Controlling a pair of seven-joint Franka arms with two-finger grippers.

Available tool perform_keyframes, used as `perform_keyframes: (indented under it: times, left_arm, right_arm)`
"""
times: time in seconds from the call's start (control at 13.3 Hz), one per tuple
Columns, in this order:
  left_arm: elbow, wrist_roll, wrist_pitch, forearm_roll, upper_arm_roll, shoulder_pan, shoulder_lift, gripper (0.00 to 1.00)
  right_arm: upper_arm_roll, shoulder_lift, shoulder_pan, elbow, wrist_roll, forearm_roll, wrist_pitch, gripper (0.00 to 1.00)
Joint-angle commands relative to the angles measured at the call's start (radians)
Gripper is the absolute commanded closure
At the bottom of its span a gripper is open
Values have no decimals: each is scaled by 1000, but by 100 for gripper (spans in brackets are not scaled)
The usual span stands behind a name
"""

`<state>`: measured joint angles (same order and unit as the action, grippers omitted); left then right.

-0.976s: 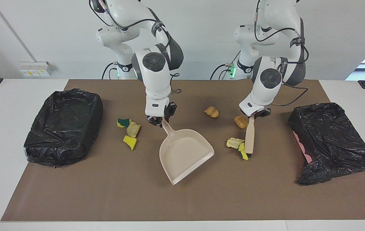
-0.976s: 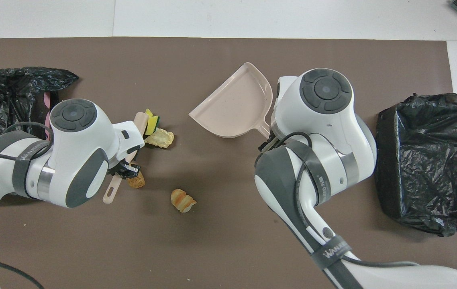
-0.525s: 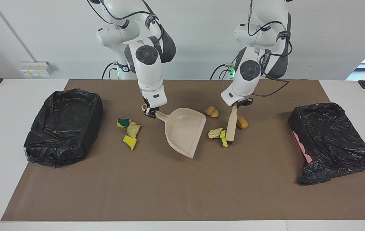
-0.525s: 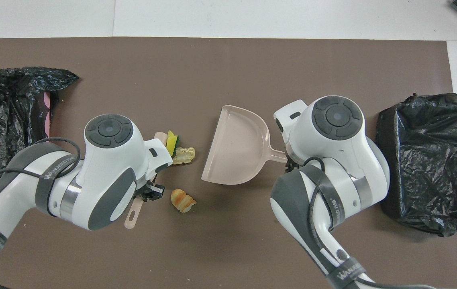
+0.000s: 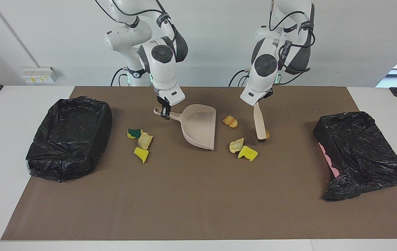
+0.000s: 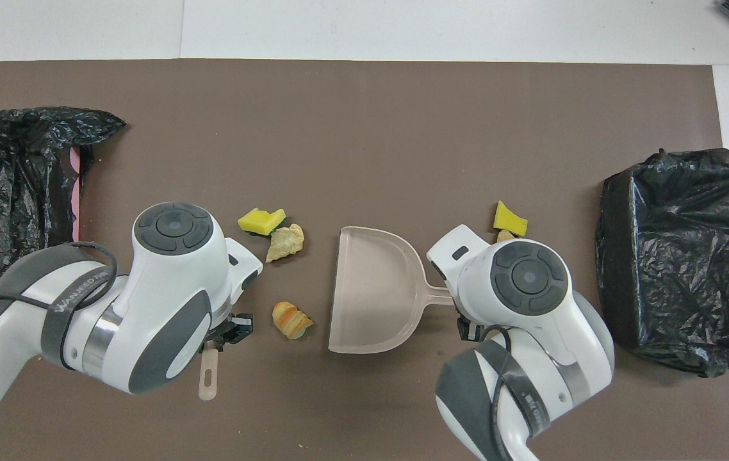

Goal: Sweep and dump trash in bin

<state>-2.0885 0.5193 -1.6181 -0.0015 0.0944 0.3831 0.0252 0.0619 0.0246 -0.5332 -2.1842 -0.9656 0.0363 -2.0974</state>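
**Brush and dustpan held over scattered scraps at mid-desk**

The left claw (image 5: pixel 260 101) is clamped on the handle of the brush (image 5: pixel 260 123), whose bristle end touches the mat right by a brown lump (image 5: pixel 267 134). The right claw (image 5: pixel 164 112) is closed on the handle of the dustpan (image 5: pixel 199 127), which sits on the brown mat (image 5: pixel 198 195) with its open mouth turned toward the left arm's end of the desk.

Between brush and pan lie a bread-like lump (image 5: pixel 230 121), a pale chunk (image 5: pixel 236 145) and a yellow sponge piece (image 5: pixel 248 152). The last two lie farther from the robots than the pan's mouth, so a straight stroke could push them past its corner instead of into it. The brush may also ride over the soft sponge or flick the light pieces off line. If the pan's lip lifts off the mat, scraps could slide under it.

On the pan's handle side, toward the right arm's end, sits a second cluster: a green-and-yellow sponge (image 5: pixel 135 133), a pale chunk (image 5: pixel 145 140) and a yellow wedge (image 5: pixel 141 154). The pan faces away from these, so they need a separate pass.

Count: seven scraps, one brush, one dustpan, and two bins lined with black bags, one (image 5: pixel 68 137) near each short edge, the other (image 5: pixel 360 153) with its bag slumped.
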Motion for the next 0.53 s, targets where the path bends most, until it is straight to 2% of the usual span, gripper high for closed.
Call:
perform_keyframes:
  times: [0.0, 0.23, 0.3, 0.45]
  left_arm:
    - [-56, 57, -16, 44, -9, -62, 51, 100]
    - [-76, 87, -69, 49, -7, -112, 51, 100]
    - [-117, 88, -109, 49, -7, -112, 70, 100]
    - [-261, 90, -262, 49, -7, -112, 143, 100]
  right_arm:
    - [0, 18, -16, -80, 19, 34, -98, 100]
    - [0, -34, -40, -78, 24, 40, -165, 100]
    - [0, -43, -45, -78, 36, 40, -173, 100]
    - [0, -44, -47, -78, 39, 40, -174, 100]
